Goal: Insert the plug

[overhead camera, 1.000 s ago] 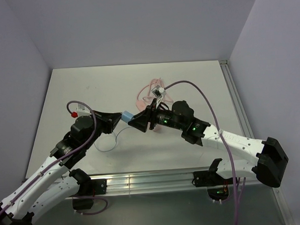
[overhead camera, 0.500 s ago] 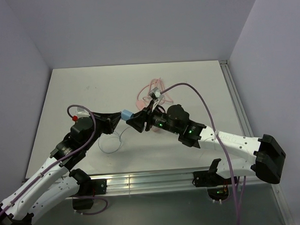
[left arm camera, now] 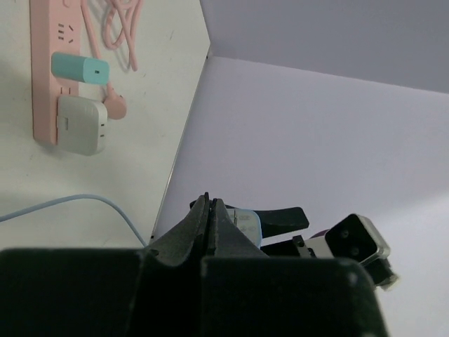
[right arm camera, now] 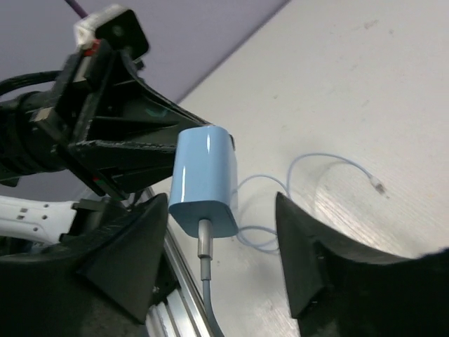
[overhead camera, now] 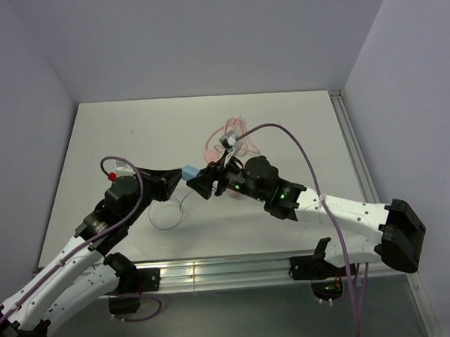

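The left pincer [overhead camera: 179, 176] is clenched on the plug [right arm camera: 205, 179]. The plug is a small light blue block. It is held up in the air above the desk [right arm camera: 393, 84], right at the tips of the left pincer. The black fingers [right arm camera: 151, 144] of the left pincer squeeze its top end. Its bottom end sticks out free.

The right pincer [right arm camera: 219, 203] is released, with its two fingers spread wide. The plug sits in the gap between those fingers. It is closer to one finger than the other. I cannot tell if that finger touches it.

A thin pale blue wire [right arm camera: 330, 165] comes out of the bottom end of the plug. It hangs down and makes a loop on the desk below the left pincer. Its little end piece [right arm camera: 379, 186] lies flat on the desk, just past the loop.

In the left wrist view, a pink power strip [left arm camera: 43, 63] lies on the desk, well apart from the left pincer tips. A teal block [left arm camera: 81, 68] and a white charger [left arm camera: 82, 124] sit side by side on the strip. A pink cord [left arm camera: 116, 28] lies in a bunch just beside the strip. The two pincers point at each other, tip to tip, with the plug between them.
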Controlling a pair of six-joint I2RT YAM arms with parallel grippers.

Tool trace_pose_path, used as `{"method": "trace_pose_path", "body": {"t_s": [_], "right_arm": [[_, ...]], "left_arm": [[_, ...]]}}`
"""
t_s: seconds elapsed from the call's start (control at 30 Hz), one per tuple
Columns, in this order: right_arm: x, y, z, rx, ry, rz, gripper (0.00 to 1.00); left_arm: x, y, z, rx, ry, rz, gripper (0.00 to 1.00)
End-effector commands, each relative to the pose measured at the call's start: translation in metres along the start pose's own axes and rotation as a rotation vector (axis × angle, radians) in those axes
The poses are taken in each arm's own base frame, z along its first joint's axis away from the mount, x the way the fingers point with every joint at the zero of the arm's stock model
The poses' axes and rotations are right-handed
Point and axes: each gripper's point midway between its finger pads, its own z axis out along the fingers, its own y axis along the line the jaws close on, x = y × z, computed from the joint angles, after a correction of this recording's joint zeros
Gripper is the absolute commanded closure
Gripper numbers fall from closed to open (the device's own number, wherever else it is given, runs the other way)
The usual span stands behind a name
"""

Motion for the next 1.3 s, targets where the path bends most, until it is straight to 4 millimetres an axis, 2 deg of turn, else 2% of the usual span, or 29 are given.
{"method": "trace_pose_path", "body": {"t_s": [0.0,0.03,0.07,0.13,0.17,0.23,0.27,0.3,0.37,0.57,0.6,0.63,0.87,0.97,1.0,1.07,1.2,1.27], "right_arm": [[-0.026,0.006,0.000,0.052,-0.021,0.025,0.26],[-0.034,0.010,0.000,0.057,-0.017,0.033,0.23],[-0.029,0.007,-0.005,0.078,0.017,0.038,0.20],[-0.033,0.012,-0.010,0.067,0.023,0.052,0.17],[-0.035,0.012,-0.016,0.071,0.029,0.064,0.11],[-0.041,0.019,-0.023,0.043,0.036,0.103,0.10],[-0.039,0.016,-0.027,0.058,0.057,0.120,0.10],[-0.044,0.014,-0.029,0.072,0.055,0.160,0.10],[-0.047,0.010,-0.039,0.097,0.074,0.213,0.10],[-0.081,0.025,-0.055,-0.007,0.022,0.461,0.13],[-0.080,0.025,-0.055,-0.007,0.017,0.538,0.13],[-0.089,0.030,-0.054,-0.050,-0.017,0.559,0.13],[-0.093,0.063,-0.039,-0.252,0.035,0.784,0.14],[-0.099,0.070,-0.036,-0.290,-0.015,0.849,0.15],[-0.098,0.061,-0.031,-0.251,-0.051,0.875,0.16],[-0.100,0.061,-0.030,-0.250,-0.078,0.907,0.18],[-0.096,0.049,-0.019,-0.199,-0.143,0.973,0.23],[-0.101,0.049,-0.017,-0.221,-0.167,1.016,0.23]], "left_arm": [[-0.002,-0.026,-0.006,0.116,-0.018,0.114,1.00],[-0.002,-0.028,-0.006,0.131,-0.019,0.137,1.00],[-0.002,-0.033,-0.007,0.161,-0.023,0.170,1.00],[-0.003,-0.038,-0.010,0.198,-0.031,0.201,1.00],[-0.004,-0.044,-0.011,0.234,-0.042,0.234,1.00],[-0.007,-0.045,-0.013,0.253,-0.060,0.271,1.00],[-0.008,-0.052,-0.016,0.290,-0.073,0.299,1.00],[-0.010,-0.056,-0.019,0.315,-0.087,0.307,1.00],[-0.018,-0.058,-0.021,0.332,-0.134,0.341,1.00],[-0.036,-0.076,-0.031,0.414,-0.259,0.397,1.00],[-0.038,-0.076,-0.029,0.413,-0.269,0.399,1.00],[-0.039,-0.081,-0.030,0.427,-0.280,0.396,1.00],[-0.039,-0.094,-0.023,0.447,-0.303,0.377,1.00],[-0.042,-0.092,-0.022,0.432,-0.311,0.342,1.00],[-0.046,-0.089,-0.020,0.410,-0.327,0.336,1.00],[-0.047,-0.089,-0.020,0.394,-0.337,0.325,1.00],[-0.055,-0.083,-0.016,0.331,-0.378,0.310,1.00],[-0.058,-0.083,-0.015,0.306,-0.403,0.305,1.00]]}}
